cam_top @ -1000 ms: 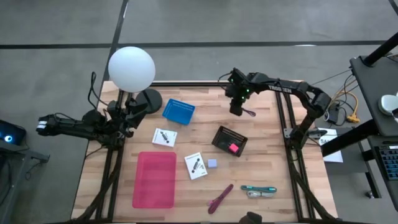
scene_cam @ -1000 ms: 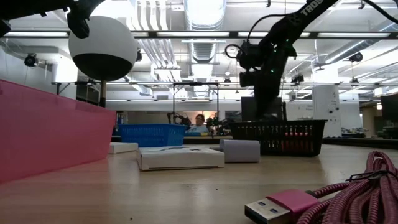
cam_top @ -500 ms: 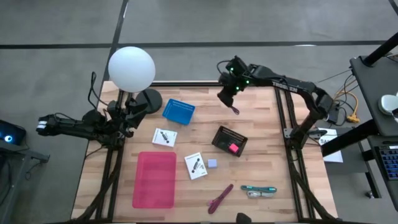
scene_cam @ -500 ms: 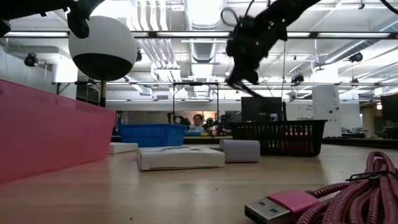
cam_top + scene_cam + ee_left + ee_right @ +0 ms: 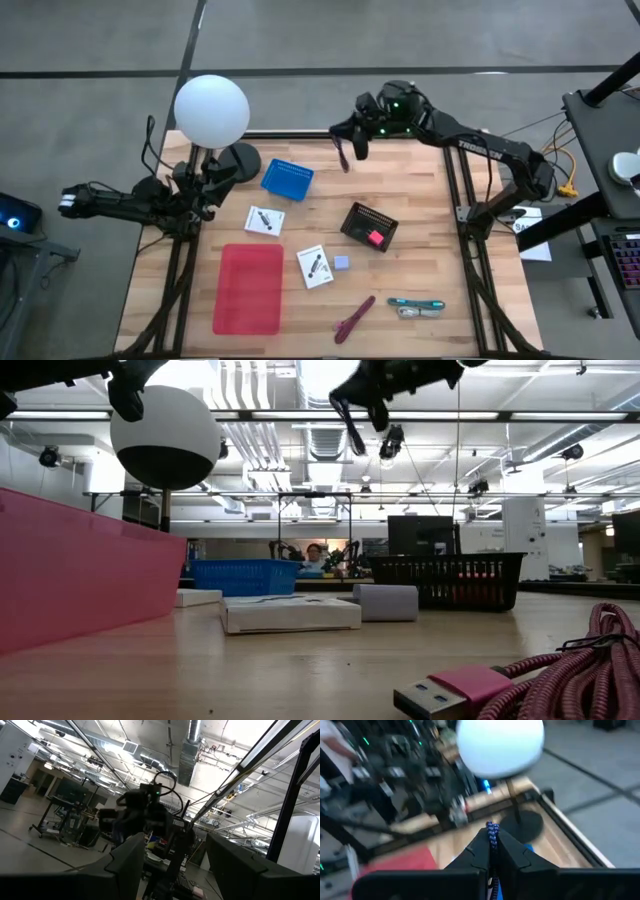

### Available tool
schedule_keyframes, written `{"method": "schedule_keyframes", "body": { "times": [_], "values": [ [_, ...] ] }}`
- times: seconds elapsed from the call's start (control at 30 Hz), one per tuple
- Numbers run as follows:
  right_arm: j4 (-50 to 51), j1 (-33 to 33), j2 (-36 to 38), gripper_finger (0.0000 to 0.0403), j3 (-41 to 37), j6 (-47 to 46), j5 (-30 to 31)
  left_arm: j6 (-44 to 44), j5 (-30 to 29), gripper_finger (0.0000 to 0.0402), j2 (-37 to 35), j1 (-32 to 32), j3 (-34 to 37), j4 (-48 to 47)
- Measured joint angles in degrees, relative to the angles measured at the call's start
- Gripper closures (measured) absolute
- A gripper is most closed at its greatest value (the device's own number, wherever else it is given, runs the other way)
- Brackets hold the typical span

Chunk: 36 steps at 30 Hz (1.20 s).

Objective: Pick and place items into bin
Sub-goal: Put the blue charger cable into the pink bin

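Note:
My right gripper (image 5: 347, 143) is high above the table's far edge, right of the blue basket (image 5: 287, 179), and shut on a slim purple cable (image 5: 342, 157). In the low view the cable (image 5: 352, 432) slants down below the gripper (image 5: 360, 395). My left gripper (image 5: 172, 870) is open and waits with its arm (image 5: 130, 205) over the table's left edge. Flat on the wood lie two white cards (image 5: 265, 220) (image 5: 315, 266), a pale-blue cube (image 5: 342, 263), a magenta cable (image 5: 354, 318) and a teal-handled tool (image 5: 415, 303). My right gripper pinches the purple cable between its two fingers (image 5: 479, 851). One end of the cable (image 5: 491, 827) sticks out past the fingertips. The cable is lifted clear of the table and slants downward below the gripper (image 5: 352, 432).
A black basket (image 5: 368, 226) with a magenta item inside stands right of centre. A pink tray (image 5: 250, 288) lies near the front left. A white globe lamp (image 5: 211, 110) stands at the far left corner. A magenta cable (image 5: 560, 670) lies at the near edge.
My right gripper has risen and swung from the far right part of the table toward the left along the far edge, ending near the blue basket. It has turned on the way, and the purple cable has gone with it, high off the table.

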<state>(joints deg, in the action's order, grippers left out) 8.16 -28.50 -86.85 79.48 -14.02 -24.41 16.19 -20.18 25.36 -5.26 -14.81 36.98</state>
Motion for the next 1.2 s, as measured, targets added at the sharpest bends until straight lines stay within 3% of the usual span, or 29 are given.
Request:
{"method": "schedule_keyframes", "body": {
  "times": [0.23, 0.6, 0.97, 1.2],
  "values": [
    [-16.07, 2.94, -1.04, 0.0394, -0.09, -6.26, 0.86, -0.04, 0.0, 0.0205, 0.14, 0.0, 0.0, -0.3],
    [-30.14, 7.32, -2.86, 0.0394, -0.22, -8.94, 2.12, -0.04, 0.0, 0.0205, 1.2, 0.0, 0.0, -0.22],
    [-32.95, 11.51, -3.32, 0.0394, -0.22, -8.98, 2.06, 0.02, 0.22, 0.0205, 4.94, 0.0, -0.27, 0.87],
    [-32.9, 12.09, -3.32, 0.0394, -0.22, -8.98, 2.04, 0.02, 1.32, 0.0205, 11.4, 0.0, -1.34, 7.9]
  ]
}}
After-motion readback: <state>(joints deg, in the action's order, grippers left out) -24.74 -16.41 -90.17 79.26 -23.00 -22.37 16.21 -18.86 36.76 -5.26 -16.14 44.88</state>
